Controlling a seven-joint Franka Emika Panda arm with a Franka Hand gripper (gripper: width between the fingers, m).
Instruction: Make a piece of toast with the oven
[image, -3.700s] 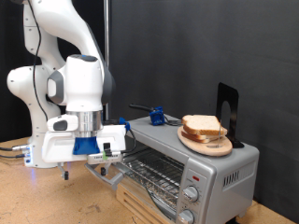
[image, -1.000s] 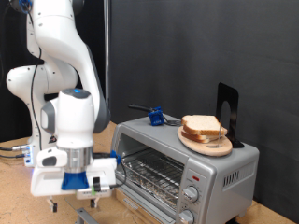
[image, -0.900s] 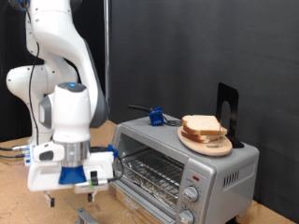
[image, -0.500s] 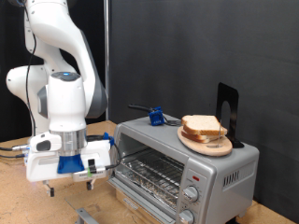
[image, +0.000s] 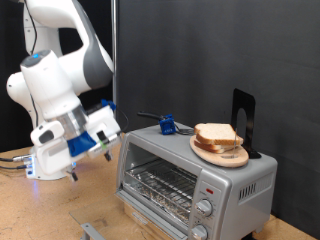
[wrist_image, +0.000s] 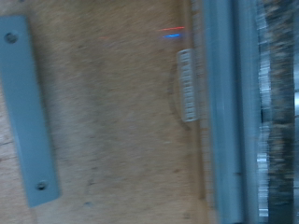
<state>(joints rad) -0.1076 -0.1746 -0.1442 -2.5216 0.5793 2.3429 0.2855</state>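
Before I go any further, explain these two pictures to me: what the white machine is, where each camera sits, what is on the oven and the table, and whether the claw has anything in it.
The white machine is a robot arm. Its gripper, a two-finger claw with blue parts, hangs above the wooden table at the exterior view's left, and nothing shows between its fingers.

The sharper picture comes from a camera standing off the arm. The blurred one comes from a camera on the hand, looking down along the fingers at the wooden surface and some grey metal parts.

The silver box is the oven, a small toaster oven; its wire rack shows in front. On its top sit a round wooden board with stacked bread, the piece of toast still pale, and a small blue object.
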